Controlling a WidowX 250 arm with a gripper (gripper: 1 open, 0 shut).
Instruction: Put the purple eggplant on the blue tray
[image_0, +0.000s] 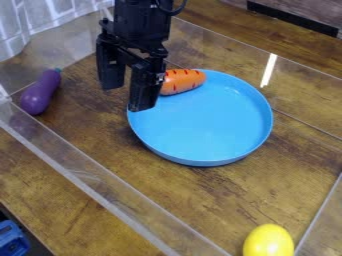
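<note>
The purple eggplant (39, 90) lies on the wooden table at the left, by the clear wall. The blue tray (214, 125) sits in the middle, with an orange carrot (183, 80) resting on its upper left rim. My black gripper (123, 85) hangs over the tray's left edge, pointing down, its two fingers (143, 90) spread wide with nothing between them. It stands well to the right of the eggplant and just left of the carrot.
Clear plastic walls (94, 185) fence the work area on the left, front and right. A yellow lemon (267, 241) lies at the bottom right. Bare wood (80, 130) lies between the eggplant and the tray.
</note>
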